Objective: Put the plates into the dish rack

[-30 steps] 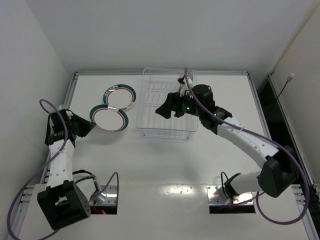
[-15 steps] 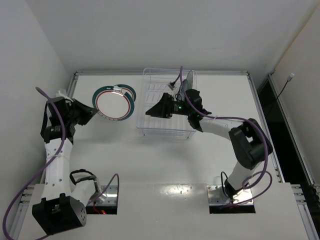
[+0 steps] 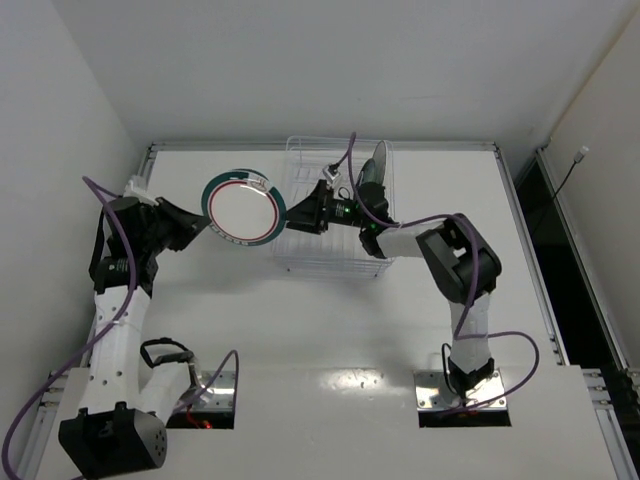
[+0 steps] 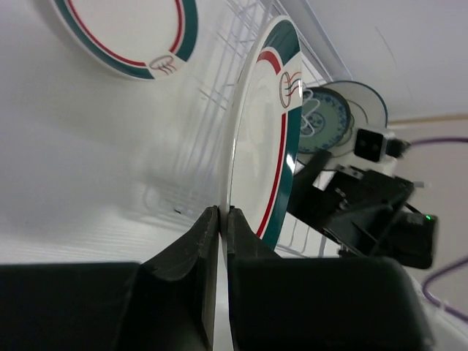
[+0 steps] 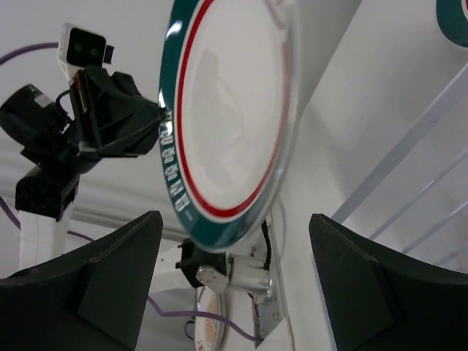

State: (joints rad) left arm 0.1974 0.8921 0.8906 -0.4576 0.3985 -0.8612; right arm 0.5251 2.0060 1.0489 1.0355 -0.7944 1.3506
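At left, the left end effector [image 3: 197, 222] is clenched on the left rim of a teal-rimmed plate [image 3: 243, 208], raised and tilted above the surface. Its right rim sits between the spread fingers of the right end effector [image 3: 298, 213], the one nearer the dish rack [image 3: 330, 262]. Handover looks next.

We see a glossy glaze on the plate [image 3: 243, 209] at ten o'clock of the rack [image 3: 330, 262]. Its white face carries bright highlights, and the teal rim and red ring shine alike. The rack looks like clear, hard plastic, smooth and glinting along its ribs. The second plate [image 4: 124, 36] has the same glazed sheen. The table [image 3: 330, 330] is white, smooth and faintly satin. The left end effector [image 4: 219, 219] and right end effector [image 5: 234, 219] show matt black plastic fingers. The cable [image 4: 442, 140] has a smooth purple sheath.
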